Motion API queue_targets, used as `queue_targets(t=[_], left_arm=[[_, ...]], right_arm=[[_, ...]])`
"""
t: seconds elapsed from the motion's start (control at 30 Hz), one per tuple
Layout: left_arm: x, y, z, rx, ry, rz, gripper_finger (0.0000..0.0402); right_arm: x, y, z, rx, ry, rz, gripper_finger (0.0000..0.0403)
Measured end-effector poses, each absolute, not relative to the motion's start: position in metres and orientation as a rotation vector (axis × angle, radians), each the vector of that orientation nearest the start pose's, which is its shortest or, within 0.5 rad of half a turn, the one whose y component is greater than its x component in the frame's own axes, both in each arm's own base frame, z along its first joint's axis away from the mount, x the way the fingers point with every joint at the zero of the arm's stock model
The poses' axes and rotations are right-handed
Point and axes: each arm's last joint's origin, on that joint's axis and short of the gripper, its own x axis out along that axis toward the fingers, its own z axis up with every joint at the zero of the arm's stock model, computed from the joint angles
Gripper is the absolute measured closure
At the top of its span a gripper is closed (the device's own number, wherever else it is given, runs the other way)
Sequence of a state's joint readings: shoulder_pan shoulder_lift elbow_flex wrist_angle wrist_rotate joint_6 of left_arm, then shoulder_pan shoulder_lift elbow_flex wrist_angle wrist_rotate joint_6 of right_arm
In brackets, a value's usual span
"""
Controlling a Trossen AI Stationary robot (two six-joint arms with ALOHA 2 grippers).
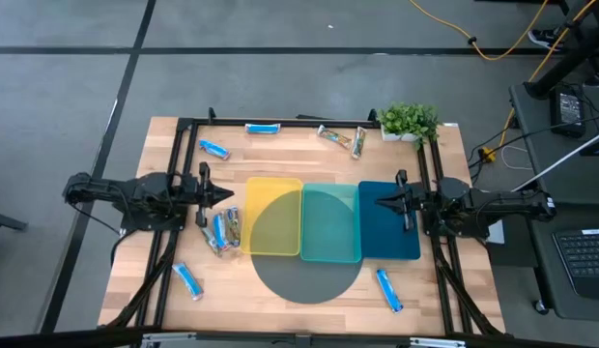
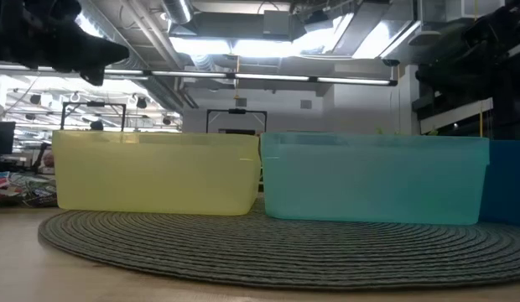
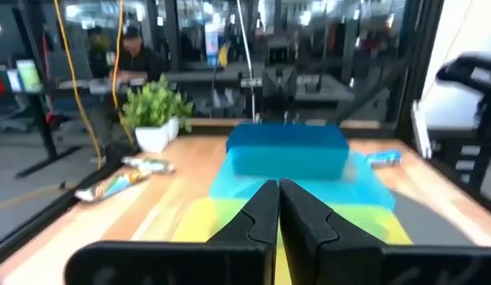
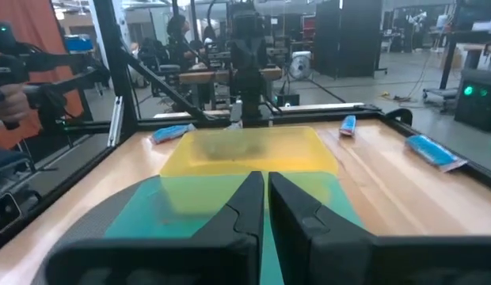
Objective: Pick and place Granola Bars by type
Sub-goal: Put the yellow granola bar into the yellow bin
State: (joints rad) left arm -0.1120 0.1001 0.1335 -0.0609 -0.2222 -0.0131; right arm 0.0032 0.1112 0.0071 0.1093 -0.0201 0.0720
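Observation:
Granola Bars lie scattered on the wooden table. Blue ones lie at the far edge, the far left, the near left and the near right. Two tan-silver ones lie at the far edge. A small mixed heap lies left of the yellow tray. My left gripper is shut and empty, pointing level at the yellow tray's left side. My right gripper is shut and empty over the dark blue tray.
Yellow, teal and dark blue trays stand side by side in the table's middle, the yellow and teal ones on a round grey mat. A potted plant stands at the far right corner. A black frame runs round the table. People show in the room beyond.

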Motion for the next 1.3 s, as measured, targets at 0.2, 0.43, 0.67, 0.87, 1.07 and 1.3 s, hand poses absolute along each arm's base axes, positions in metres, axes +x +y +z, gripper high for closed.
queue_targets(t=[0.2,0.43,0.67,0.87,1.07,1.3], left_arm=[[0.103,-0.009,0.226,0.0,0.181,0.093,0.0393],[0.12,-0.021,0.271,0.022,0.27,0.029,0.0393],[0.139,-0.038,0.303,0.04,0.541,0.039,0.0378],[0.155,-0.058,0.321,-0.012,0.697,0.019,0.0326],[0.162,-0.075,0.307,-0.083,0.978,0.056,0.0274],[0.167,-0.094,0.275,-0.09,1.298,0.139,0.0232]], right_arm=[[0.104,-0.001,0.167,0.099,0.002,-0.053,0.0377],[0.104,-0.001,0.171,0.1,0.003,-0.059,0.0371],[0.105,-0.001,0.192,0.049,-0.012,-0.058,0.0292],[0.113,-0.001,0.205,0.033,0.029,-0.047,0.0224],[0.124,0.002,0.217,-0.037,0.069,-0.024,0.0209],[0.134,0.007,0.23,-0.099,0.092,0.018,0.0208]])
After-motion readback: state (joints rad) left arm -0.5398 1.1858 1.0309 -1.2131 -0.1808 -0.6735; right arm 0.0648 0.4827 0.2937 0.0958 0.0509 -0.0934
